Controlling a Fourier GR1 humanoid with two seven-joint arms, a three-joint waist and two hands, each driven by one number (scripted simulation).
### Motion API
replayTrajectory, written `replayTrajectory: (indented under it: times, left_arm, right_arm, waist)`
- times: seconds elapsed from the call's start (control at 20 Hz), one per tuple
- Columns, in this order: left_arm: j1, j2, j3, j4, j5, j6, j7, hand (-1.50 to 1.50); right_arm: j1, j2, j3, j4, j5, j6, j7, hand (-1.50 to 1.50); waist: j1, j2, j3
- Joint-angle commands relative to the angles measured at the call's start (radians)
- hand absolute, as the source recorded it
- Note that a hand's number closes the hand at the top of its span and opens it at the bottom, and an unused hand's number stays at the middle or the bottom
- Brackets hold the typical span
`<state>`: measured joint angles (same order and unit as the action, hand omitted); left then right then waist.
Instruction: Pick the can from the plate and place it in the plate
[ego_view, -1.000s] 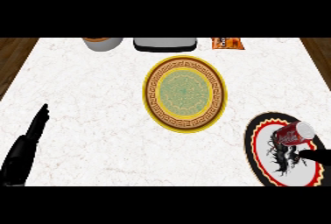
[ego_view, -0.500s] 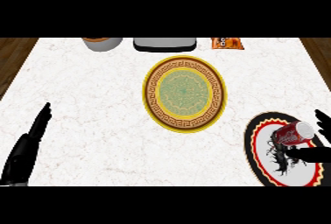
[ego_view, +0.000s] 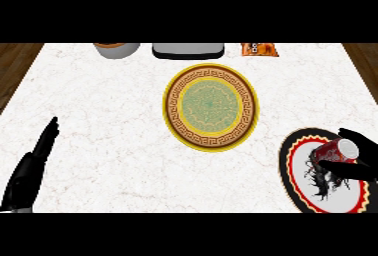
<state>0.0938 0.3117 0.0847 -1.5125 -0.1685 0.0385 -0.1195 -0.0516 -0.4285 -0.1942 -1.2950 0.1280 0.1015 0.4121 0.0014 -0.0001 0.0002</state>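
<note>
- Can (ego_view: 336, 151) stands upright on the black-rimmed plate (ego_view: 295, 172), pale end up.
- Right hand (ego_view: 353, 169) curls round it.
- Left hand (ego_view: 31, 167) rests straight-fingered at the surface's (ego_view: 111, 125) left edge.

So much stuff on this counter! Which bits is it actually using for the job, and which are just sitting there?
In use:
- red can
- black-rimmed plate under the can
- yellow plate in the middle
- right robot hand, curled round the can

Just lying about:
- grey bowl, top left
- grey box at the far edge
- orange packet
- left robot hand, resting open
</note>
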Motion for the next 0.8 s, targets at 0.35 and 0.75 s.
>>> replayTrajectory:
  times: [0.35,0.75]
  left_arm:
    - [0.004,-0.041,0.044,0.024,-0.05,-0.034,-0.048,0.0]
    - [-0.086,-0.038,-0.033,0.011,-0.043,-0.072,-0.038,0.0]
  right_arm:
    - [-0.112,0.053,-0.013,0.131,0.094,-0.045,-0.092,1.5]
    - [-0.354,-0.284,0.286,0.141,0.36,0.251,-0.429,1.5]
  waist:
    - [0.002,0.0,0.0]
    - [0.178,0.056,0.004]
